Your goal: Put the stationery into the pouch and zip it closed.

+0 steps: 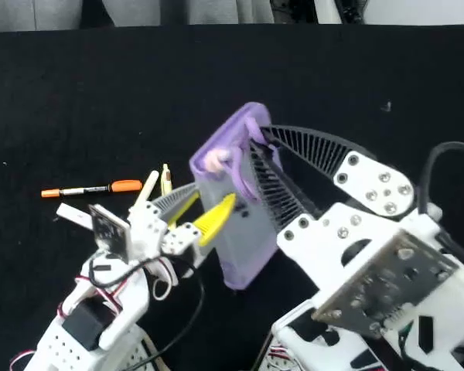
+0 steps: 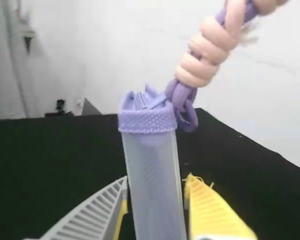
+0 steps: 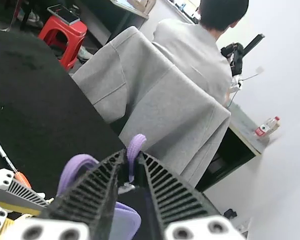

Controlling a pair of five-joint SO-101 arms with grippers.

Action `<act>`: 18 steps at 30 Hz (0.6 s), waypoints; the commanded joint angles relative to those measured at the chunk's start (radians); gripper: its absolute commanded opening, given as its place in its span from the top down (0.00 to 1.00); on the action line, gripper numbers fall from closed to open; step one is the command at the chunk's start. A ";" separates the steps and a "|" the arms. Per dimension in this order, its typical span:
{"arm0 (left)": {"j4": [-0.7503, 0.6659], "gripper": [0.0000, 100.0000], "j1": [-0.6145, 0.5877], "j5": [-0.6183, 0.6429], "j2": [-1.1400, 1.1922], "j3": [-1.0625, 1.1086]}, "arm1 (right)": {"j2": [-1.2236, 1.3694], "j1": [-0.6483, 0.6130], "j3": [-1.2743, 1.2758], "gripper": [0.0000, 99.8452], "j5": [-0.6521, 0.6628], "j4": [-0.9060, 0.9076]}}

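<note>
Over by the counter's left edge an orange marker (image 1: 93,188) lies flat on the black cloth, and just to its right sit two more pens, a cream pen (image 1: 146,191) and a pale yellow pen (image 1: 166,178), both loose on the counter and close to the left arm's fingers. Next comes the left pincer (image 1: 213,197), up from the near edge: one grey finger, one yellow, closing on the lower body of the pouch (image 1: 243,239), and its own wrist view shows the pouch (image 2: 150,175) upright between those two fingers. The pouch is translucent with purple trim and sits near the middle of the counter, tilted, its top end toward the far edge; whether its bottom touches the cloth I cannot tell. A pink and purple braided charm (image 2: 210,50) dangles from the top. Right of that, the right pincer (image 1: 257,139), with black ribbed fingers coming in from the near right corner, is clamped on a purple tab (image 3: 135,147) at the pouch's top end.
</note>
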 commanded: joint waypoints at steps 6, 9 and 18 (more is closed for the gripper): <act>-0.146 0.82 0.062 -0.041 -0.005 0.054 | -0.081 0.008 0.030 0.99 -0.006 0.028; -0.201 0.82 0.065 -0.041 -0.005 0.104 | -0.101 0.006 0.085 0.99 -0.006 0.025; -0.219 0.97 0.058 -0.043 -0.005 0.114 | -0.145 0.005 0.143 0.99 -0.008 0.005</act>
